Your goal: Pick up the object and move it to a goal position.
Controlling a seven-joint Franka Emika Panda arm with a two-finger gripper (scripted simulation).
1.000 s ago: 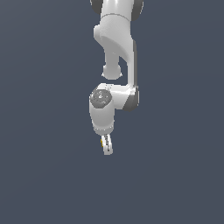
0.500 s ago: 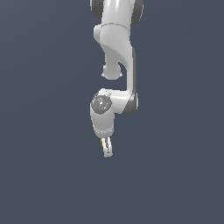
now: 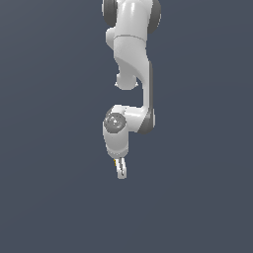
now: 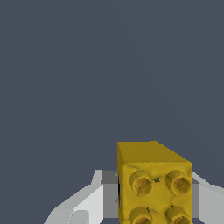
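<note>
In the wrist view the mustard-yellow toy brick (image 4: 154,183) with round studs sits between my white fingers (image 4: 83,203), which press it from both sides. In the exterior view my gripper (image 3: 120,170) hangs below the white arm near the middle of the picture, and only a small yellow sliver of the brick (image 3: 115,161) shows at the fingers. The gripper is shut on the brick and holds it off the dark grey ground. No goal marker shows in either view.
The white arm (image 3: 132,59) reaches down from the top of the exterior view. Flat dark grey ground (image 3: 49,197) fills the rest of both views.
The gripper with the brick has moved slightly downward in the exterior view, and the arm has stretched out a little.
</note>
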